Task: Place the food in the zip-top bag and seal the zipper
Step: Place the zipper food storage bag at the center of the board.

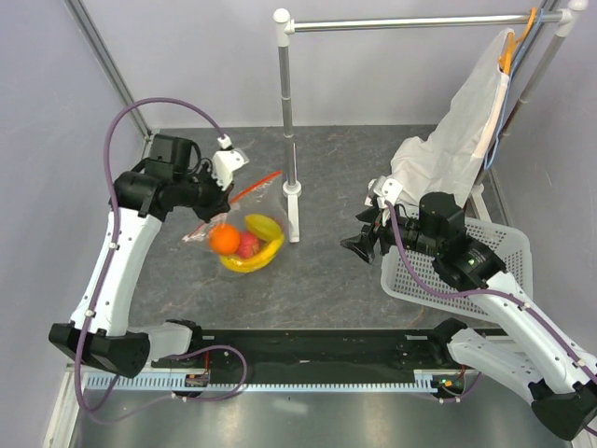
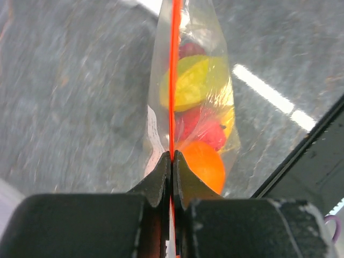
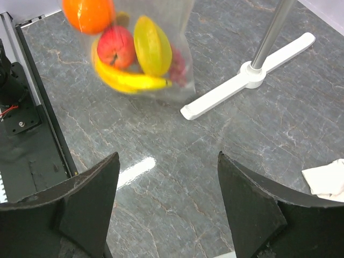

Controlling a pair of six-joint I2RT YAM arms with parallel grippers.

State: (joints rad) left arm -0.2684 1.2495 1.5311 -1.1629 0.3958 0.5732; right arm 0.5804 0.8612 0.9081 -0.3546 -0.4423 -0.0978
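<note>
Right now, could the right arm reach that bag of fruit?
Probably yes. The right claw is open and faces the bag, with the rack's white foot on the table between them. The rack's pole stands off to one side. The left claw holds the bag by its zipper.

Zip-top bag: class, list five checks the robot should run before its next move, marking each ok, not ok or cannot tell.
1. All fruit inside the zip-top bag, namely orange, banana, red fruit, yellow-green fruit and grapes: ok.
2. The left gripper shut on the zipper: ok.
3. The zipper closed along its whole length: cannot tell; no slider seen.
4. The right gripper open, apart from the bag: ok.
5. The bag free of the rack stand: cannot tell; they lie close.
</note>
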